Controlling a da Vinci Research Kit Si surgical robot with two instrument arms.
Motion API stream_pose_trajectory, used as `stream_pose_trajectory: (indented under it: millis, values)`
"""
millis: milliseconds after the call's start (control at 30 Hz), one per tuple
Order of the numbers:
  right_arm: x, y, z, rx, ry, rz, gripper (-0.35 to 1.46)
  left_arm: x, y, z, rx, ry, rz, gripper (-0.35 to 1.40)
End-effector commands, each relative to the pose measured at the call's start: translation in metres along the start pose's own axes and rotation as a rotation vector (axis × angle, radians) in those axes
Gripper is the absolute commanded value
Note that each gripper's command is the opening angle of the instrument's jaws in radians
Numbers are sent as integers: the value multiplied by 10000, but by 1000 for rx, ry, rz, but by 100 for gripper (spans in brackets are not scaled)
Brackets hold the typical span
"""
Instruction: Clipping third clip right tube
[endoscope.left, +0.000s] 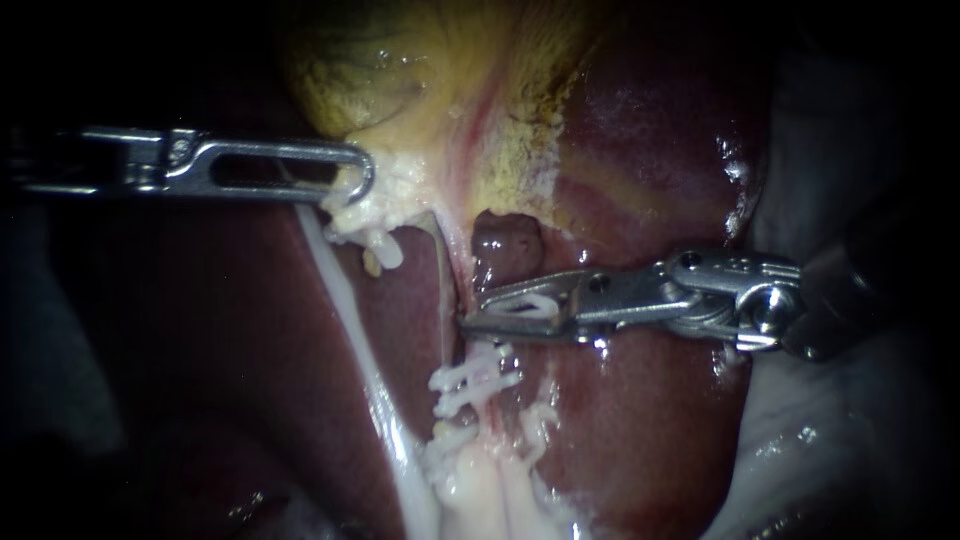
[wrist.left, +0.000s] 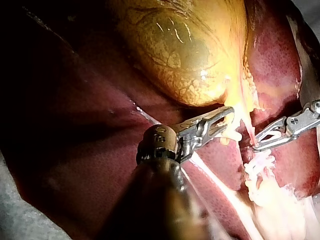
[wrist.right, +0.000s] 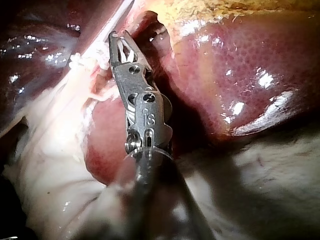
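The thin pink right tube (endoscope.left: 458, 272) runs from the yellow gallbladder (endoscope.left: 400, 80) down across the dark red liver (endoscope.left: 650, 420) and carries white plastic clips (endoscope.left: 473, 380) lower down. Just above them the silver right instrument (endoscope.left: 473, 312) reaches the tube, its jaws clamped on an open white clip (endoscope.left: 530, 305). The left instrument (endoscope.left: 360, 185) grasps whitish tissue (endoscope.left: 390, 200) at the gallbladder's neck with slotted steel jaws.

Wet and yellow-green, the gallbladder (endoscope.left: 400, 70) lies against the dark red liver (endoscope.left: 660, 150). A pale strand (endoscope.left: 345, 290) starts just beside the gallbladder and runs away from it to a whitish clump of fatty tissue (endoscope.left: 480, 495). White cloth (wrist.right: 270, 190) lies well apart from the gallbladder, past the liver's edge.
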Motion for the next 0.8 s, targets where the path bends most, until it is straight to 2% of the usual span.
stream_pose_trajectory:
  millis: [33,467,667,800]
  values:
    - [0,0,0,0,0,0,-14,0,0,0,1,0,0,-35]
    - [0,-1,1,0,0,0,-11,0,-1,0,0,0,0,-35]
    - [0,0,1,0,0,0,29,0,-1,0,0,0,0,-35]
    - [1,0,4,5,35,0,42,0,-1,0,0,0,0,-35]
